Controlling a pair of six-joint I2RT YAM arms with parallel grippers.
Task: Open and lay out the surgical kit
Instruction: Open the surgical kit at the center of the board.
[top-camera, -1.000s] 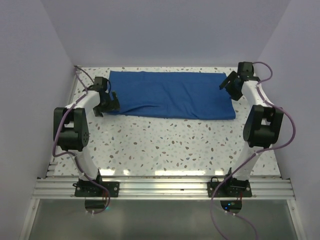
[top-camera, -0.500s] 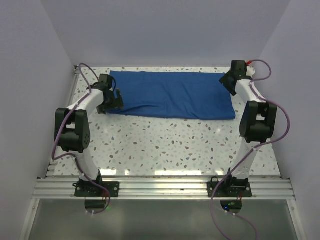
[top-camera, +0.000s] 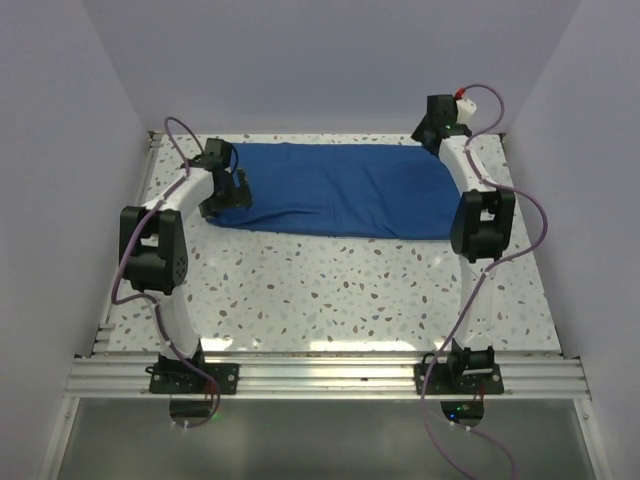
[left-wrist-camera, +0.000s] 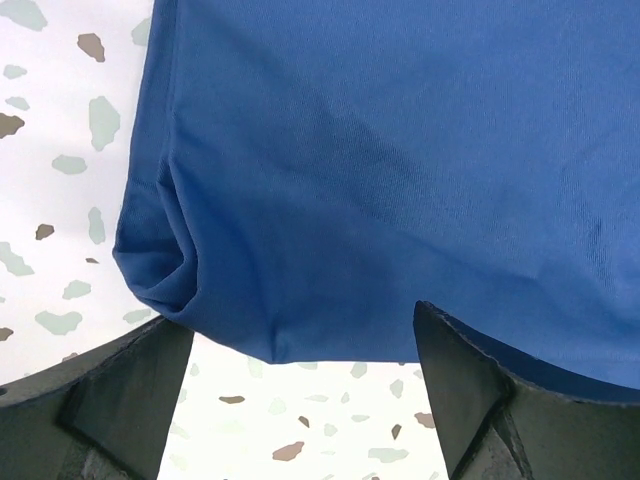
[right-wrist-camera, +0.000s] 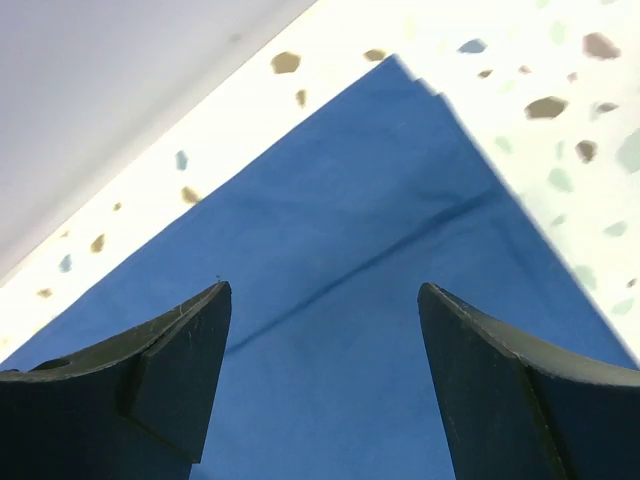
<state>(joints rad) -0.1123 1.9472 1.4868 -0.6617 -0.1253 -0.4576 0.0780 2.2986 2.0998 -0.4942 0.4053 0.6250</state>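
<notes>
Top camera overlooks table; 2 wrist cameras closely face its cloth.

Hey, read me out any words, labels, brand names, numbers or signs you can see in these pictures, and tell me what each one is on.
None: no text or sign can be read in any view.
On the blue cloth: plain fabric, no tag or print showing.
On the speckled table: only flecks, no markings.
On the left arm and right arm: no lettering can be made out.
</notes>
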